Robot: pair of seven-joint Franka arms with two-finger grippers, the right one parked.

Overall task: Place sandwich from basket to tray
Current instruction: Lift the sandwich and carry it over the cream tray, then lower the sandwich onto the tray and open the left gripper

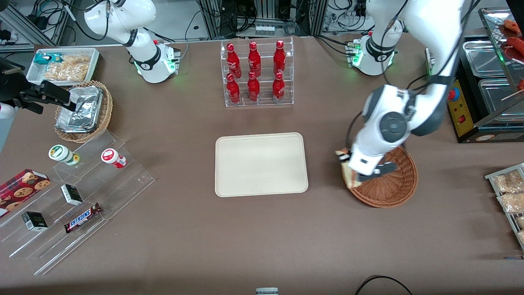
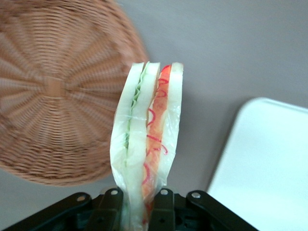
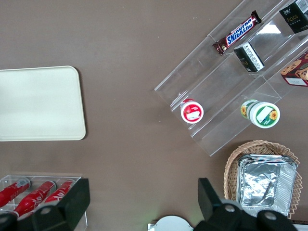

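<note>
Your sandwich (image 2: pixel 148 139) is pinched in the claw (image 2: pixel 138 204), its two fingers (image 2: pixel 162 208) pressed against the bread on either side. The wedge stands on edge out from the claw, wrapped in clear film, with green filling in one layer and red in the other. In the front view the sandwich (image 1: pixel 347 167) hangs over the rim of the basket (image 1: pixel 393 186), on the side facing the tray (image 1: pixel 260 164). The claw (image 1: pixel 357 174) sits directly over that rim, and the basket spreads beneath and beside it with nothing in the part you can see. The basket (image 2: pixel 53 91) lies to one side of the held wedge and a corner of the tray (image 2: pixel 269 163) to the other, bare brown surface (image 1: pixel 262 237) between them. The tray lies flat, well apart from the claw.
</note>
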